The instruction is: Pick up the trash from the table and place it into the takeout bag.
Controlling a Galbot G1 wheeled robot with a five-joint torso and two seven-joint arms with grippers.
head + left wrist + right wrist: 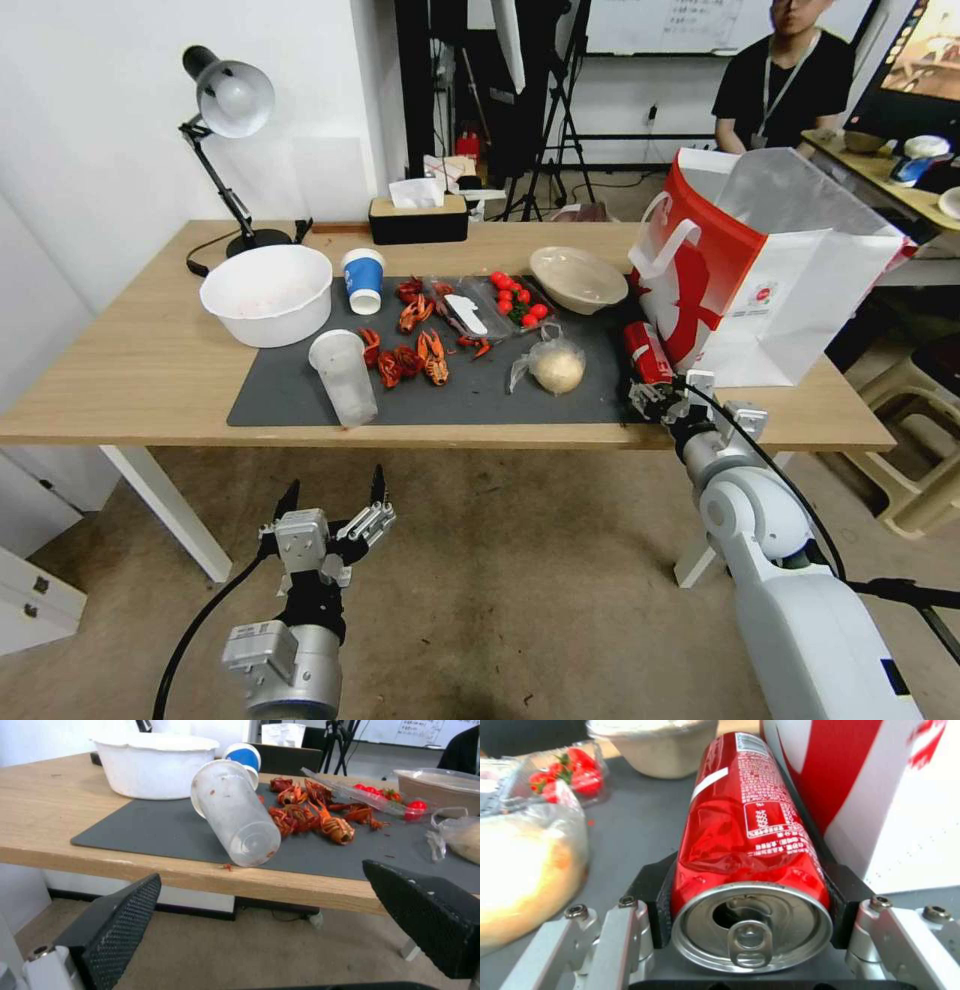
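Gripping a dented red soda can [750,825] by its opened end, the right gripper [750,896] reaches over the near edge of the table [120,370], its black pads pressed to both sides of the can, which lies on its side on the dark grey mat [480,395]. Just beyond the gripper and to its right stands the takeout bag [760,270], red on the front and white on the side, its mouth open and its wall close beside the can. To the gripper's left lies a clear bag with a pale bun [552,365], and farther off past that a shallow beige bowl [578,278] and a clear tray of cherry tomatoes [515,298].

The left gripper [335,492] is held in front of the table's near edge, a little above the top, over the tan floor [520,560], its two black fingers [120,922] spread wide with nothing between them. Ahead of it, at the mat's front edge, a clear plastic cup [235,813] lies tipped on its side, with red crayfish shells [410,350] scattered just beyond, then a blue-and-white paper cup [363,280] and a large white bowl [268,292].

At the far edge of the light-wood top stand a black desk lamp [228,130] and a tissue box [418,212]. Behind the table are a white wall, tripods and a whiteboard.
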